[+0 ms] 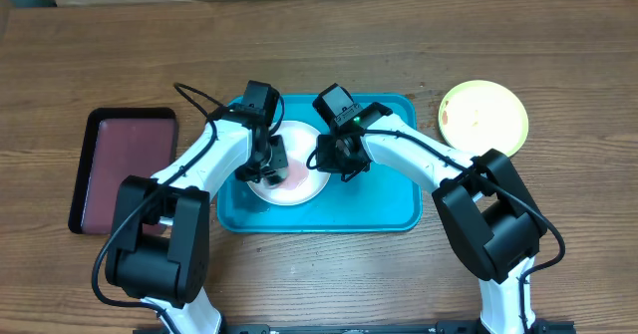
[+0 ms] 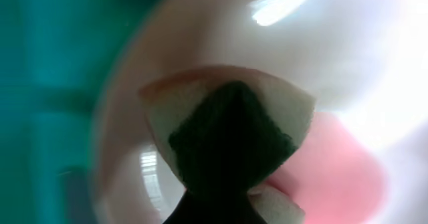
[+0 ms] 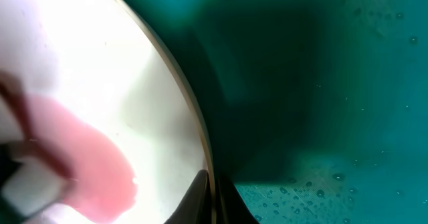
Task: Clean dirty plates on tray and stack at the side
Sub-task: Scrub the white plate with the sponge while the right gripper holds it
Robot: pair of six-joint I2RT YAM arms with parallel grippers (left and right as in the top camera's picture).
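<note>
White plate [image 1: 295, 190] on the teal tray [image 1: 389, 209], frame centre. Left claw [image 1: 271, 165] closed on a white pad [image 2: 167, 114] over the plate; right claw [image 3: 214, 196] pinched shut on its right rim. Yellow-green plate [image 1: 483, 115] on desk [image 1: 319, 35], upper right.

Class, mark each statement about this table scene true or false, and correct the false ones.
1. The white plate lies in the teal tray. True.
2. The yellow-green plate is in the teal tray. False: it sits on the table, off the tray to its right.
3. The left gripper holds a whitish pad on the white plate. True.
4. The maroon tray lies right of the teal tray. False: it lies to its left.
5. The white plate is clean. False: a pink smear shows on it.
</note>
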